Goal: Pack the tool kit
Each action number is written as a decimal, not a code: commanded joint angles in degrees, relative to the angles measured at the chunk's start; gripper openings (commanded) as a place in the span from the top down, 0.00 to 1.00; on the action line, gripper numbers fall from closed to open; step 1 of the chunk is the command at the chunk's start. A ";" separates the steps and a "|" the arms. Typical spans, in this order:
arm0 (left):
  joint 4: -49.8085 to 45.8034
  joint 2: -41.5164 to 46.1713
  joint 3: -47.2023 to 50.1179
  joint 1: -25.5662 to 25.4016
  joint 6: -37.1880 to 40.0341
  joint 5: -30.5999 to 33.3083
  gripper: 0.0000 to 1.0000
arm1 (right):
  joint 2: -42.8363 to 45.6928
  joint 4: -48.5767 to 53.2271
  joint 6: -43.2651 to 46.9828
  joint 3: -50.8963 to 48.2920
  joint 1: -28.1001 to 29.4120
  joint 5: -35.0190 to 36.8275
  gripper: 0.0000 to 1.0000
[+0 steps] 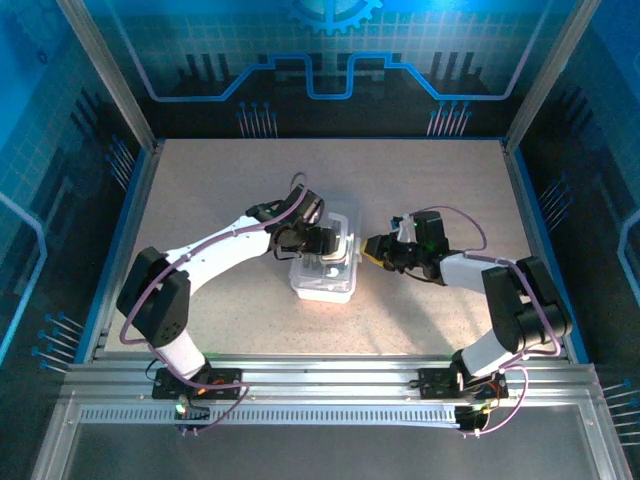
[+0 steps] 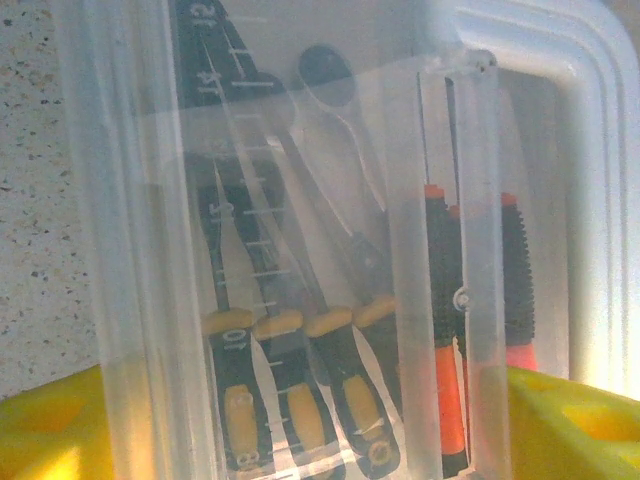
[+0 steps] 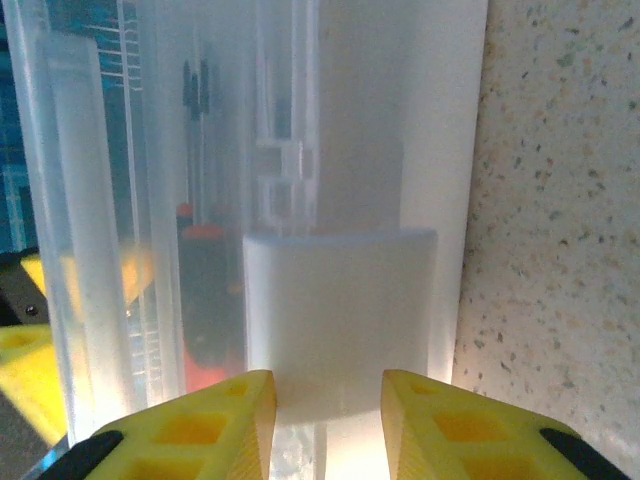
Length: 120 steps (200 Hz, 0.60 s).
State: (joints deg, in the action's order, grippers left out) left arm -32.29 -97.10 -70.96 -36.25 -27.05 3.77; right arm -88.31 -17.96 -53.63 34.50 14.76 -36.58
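Observation:
The clear plastic case (image 1: 325,282) lies in the middle of the table with its lid down. Through the lid I see several screwdrivers with black and yellow handles (image 2: 290,400) and black and orange-red ones (image 2: 448,390). My left gripper (image 1: 325,242) is at the case's top. Its yellow fingers (image 2: 50,425) are spread wide with the lid between them (image 2: 305,435); contact cannot be told. My right gripper (image 1: 368,250) is at the case's right side. It is open (image 3: 328,425), its fingertips (image 3: 200,430) just short of a white latch tab (image 3: 340,310).
The speckled beige tabletop (image 1: 220,190) surrounds the case, with bare surface to its right (image 3: 560,200). Metal frame posts (image 1: 110,80) and blue side walls enclose the table. An aluminium rail (image 1: 320,385) runs along the near edge by the arm bases.

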 commanded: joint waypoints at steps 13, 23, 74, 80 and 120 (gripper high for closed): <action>-10.44 -11.05 6.61 -1.19 -0.76 3.89 0.53 | 3.14 5.47 2.52 -0.65 -2.60 -1.74 0.65; -10.64 -10.94 6.62 -1.19 -0.68 3.88 0.53 | 3.23 5.93 2.59 -0.91 -3.16 -1.33 0.65; -12.00 -9.00 5.99 -1.19 0.37 4.27 0.53 | 1.35 6.54 2.45 -0.40 -3.25 -0.53 0.65; -12.09 -8.82 6.01 -1.19 0.48 4.31 0.53 | 1.03 6.48 2.34 -0.32 -3.12 -0.29 0.65; -11.66 -8.71 6.21 -1.14 0.55 3.59 0.53 | -1.53 5.25 1.47 0.48 -2.53 0.50 0.65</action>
State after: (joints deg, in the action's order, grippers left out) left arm -32.36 -97.08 -71.00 -36.40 -27.03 4.10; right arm -88.12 -12.88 -52.23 34.46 11.94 -36.73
